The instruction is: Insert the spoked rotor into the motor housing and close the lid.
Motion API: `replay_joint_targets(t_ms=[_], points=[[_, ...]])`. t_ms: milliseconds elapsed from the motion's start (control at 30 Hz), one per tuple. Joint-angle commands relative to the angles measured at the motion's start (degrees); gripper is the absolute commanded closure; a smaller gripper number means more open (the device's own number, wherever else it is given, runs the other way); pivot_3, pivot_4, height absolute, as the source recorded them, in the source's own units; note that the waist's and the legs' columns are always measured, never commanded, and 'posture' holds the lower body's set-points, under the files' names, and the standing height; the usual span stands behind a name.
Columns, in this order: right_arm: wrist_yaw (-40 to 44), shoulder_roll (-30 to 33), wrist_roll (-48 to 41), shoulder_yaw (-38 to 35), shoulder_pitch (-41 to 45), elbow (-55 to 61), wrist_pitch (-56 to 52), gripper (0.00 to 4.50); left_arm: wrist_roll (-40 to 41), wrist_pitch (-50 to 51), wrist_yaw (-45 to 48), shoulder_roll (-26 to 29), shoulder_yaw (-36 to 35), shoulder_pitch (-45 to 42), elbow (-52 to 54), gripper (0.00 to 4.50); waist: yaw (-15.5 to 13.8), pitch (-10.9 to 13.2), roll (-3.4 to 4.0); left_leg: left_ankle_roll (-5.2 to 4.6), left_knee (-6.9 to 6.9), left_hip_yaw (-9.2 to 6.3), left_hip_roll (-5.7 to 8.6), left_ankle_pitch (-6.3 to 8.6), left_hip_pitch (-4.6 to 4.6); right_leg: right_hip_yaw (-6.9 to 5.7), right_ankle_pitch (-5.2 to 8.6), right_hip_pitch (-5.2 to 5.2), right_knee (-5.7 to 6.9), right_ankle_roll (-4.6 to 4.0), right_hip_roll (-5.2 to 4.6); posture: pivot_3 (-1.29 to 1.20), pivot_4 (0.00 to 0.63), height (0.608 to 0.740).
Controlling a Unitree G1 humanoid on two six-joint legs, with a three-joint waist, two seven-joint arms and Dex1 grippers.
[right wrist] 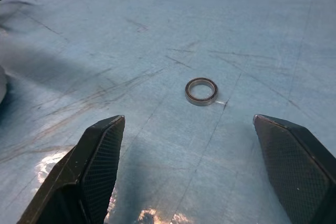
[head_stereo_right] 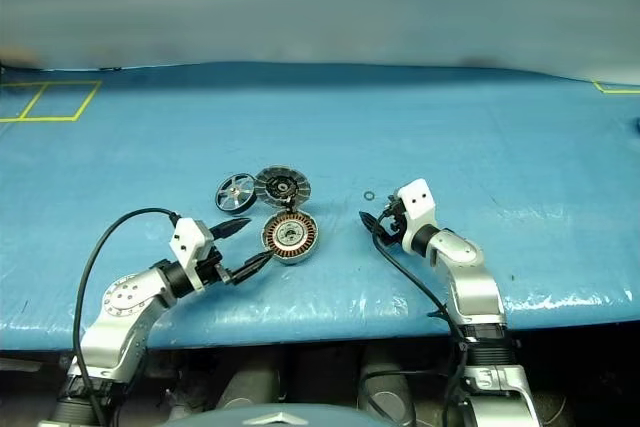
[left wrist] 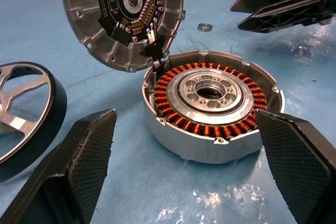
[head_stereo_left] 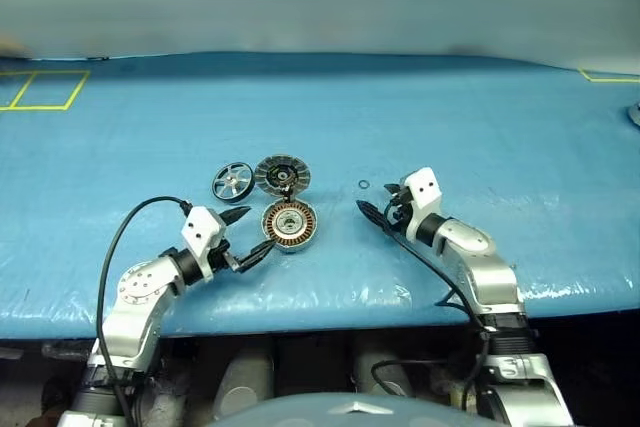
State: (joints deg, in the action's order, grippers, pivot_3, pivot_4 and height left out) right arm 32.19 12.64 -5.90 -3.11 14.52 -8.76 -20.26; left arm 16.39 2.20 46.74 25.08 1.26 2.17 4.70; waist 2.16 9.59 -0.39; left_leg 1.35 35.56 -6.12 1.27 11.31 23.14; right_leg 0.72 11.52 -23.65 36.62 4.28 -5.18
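Observation:
The motor housing (head_stereo_left: 290, 225), a round silver cup with copper windings, sits on the blue table. My left gripper (head_stereo_left: 256, 231) is open just left of it, with a finger on either side of its near rim (left wrist: 210, 145) and nothing held. The lid (head_stereo_left: 282, 175) rests beyond the housing with its ribbed inner face (left wrist: 123, 17) showing, and it touches the housing's far rim. To the left of the lid lies the spoked rotor (head_stereo_left: 232, 182). My right gripper (head_stereo_left: 376, 199) is open and empty to the right of the housing.
A small metal ring (right wrist: 201, 91) lies on the table just beyond my right gripper's fingers (right wrist: 102, 150). Yellow tape lines (head_stereo_left: 45, 92) mark the far left corner. The table's front edge (head_stereo_left: 330, 312) runs just below both arms.

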Motion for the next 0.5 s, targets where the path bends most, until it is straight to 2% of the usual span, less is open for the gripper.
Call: replay_joint_targets(t_ms=[33, 267, 367, 500], points=[[-1.8, -1.2, -0.7, -0.1, 2.5, -3.9, 3.7, 0.37, 0.3, -0.9, 0.6, 0.1, 0.1, -0.5, 0.5, 0.0, 0.0, 0.0, 0.0, 0.0, 0.0, 0.01, 0.01, 0.0, 0.0, 0.01, 0.0, 0.0, -0.01, 0.01, 0.0, 0.0, 0.15, 0.74], [-2.4, -1.1, 0.7, 2.1, 5.5, -10.5, 7.1, 0.37, 1.4, -1.2, 1.1, -0.1, -0.6, 0.8, 1.4, 0.0, 0.1, 0.0, 0.0, -0.01, 0.0, -0.01, 0.01, 0.0, -0.04, 0.01, -0.01, 0.07, -0.03, 0.02, 0.01, 0.0, 0.15, 0.74], [-2.6, -0.4, 1.2, 2.6, 5.7, -11.7, 7.9, 0.97, 1.5, -1.3, 1.1, -0.1, -0.7, 1.3, 1.6, 0.0, 0.1, 0.0, -0.01, -0.01, 0.0, -0.01, 0.01, 0.0, -0.09, 0.01, -0.01, 0.12, -0.02, 0.01, 0.01, 0.0, 0.15, 0.74], [-3.1, 0.5, 2.9, 3.7, 5.6, -13.5, 9.4, 2.27, 1.3, -1.3, 0.9, -0.2, -0.5, 1.7, 1.6, 0.0, 0.1, 0.0, -0.01, -0.01, 0.0, -0.01, 0.01, 0.0, -0.1, 0.01, 0.0, 0.13, -0.02, 0.01, 0.01, 0.0, 0.15, 0.74]])
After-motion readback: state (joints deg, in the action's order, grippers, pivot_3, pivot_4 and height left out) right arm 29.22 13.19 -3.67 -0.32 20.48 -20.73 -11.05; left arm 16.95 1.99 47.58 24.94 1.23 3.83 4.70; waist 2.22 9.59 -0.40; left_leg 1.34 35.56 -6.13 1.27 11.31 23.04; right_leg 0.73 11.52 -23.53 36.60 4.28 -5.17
